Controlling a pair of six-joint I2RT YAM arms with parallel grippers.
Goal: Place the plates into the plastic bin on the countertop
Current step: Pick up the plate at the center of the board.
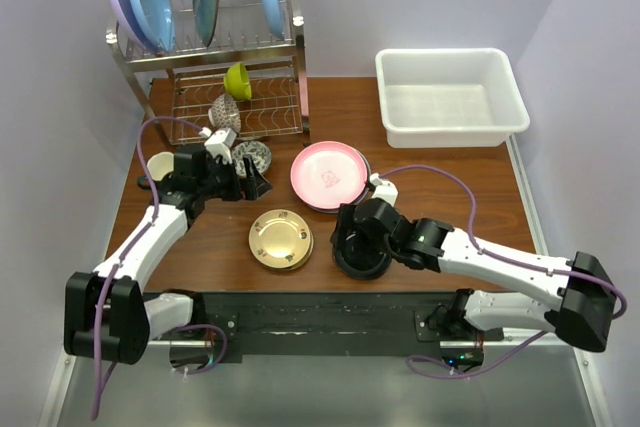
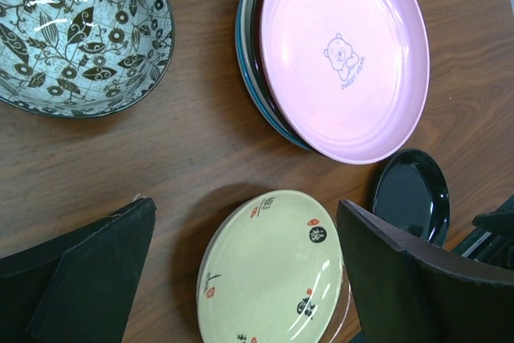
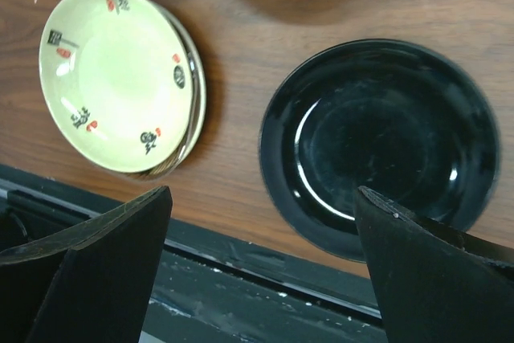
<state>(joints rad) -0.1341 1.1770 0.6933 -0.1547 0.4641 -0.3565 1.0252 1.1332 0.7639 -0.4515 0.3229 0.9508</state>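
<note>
A pink plate [image 1: 330, 175] tops a stack of plates mid-countertop, also filling the upper left wrist view [image 2: 345, 54]. A small cream plate with red marks [image 1: 281, 239] [image 2: 273, 271] [image 3: 116, 78] lies nearer the front. A glossy black plate [image 1: 362, 252] [image 3: 377, 142] sits to its right. The white plastic bin [image 1: 450, 122] stands at the back right, nothing showing inside. My left gripper [image 1: 250, 185] [image 2: 247, 210] hangs open above the cream plate's far edge. Over the black plate's left rim my right gripper [image 1: 358, 242] [image 3: 263, 194] is open too. Neither holds anything.
A steel wire rack [image 1: 215, 57] at the back left carries large blue and lilac plates and a lime-green bowl [image 1: 238, 79]. A black-and-white patterned bowl [image 2: 80, 30] lies close to my left gripper. A cream cup [image 1: 160, 165] stands by the left edge. Walls close both sides.
</note>
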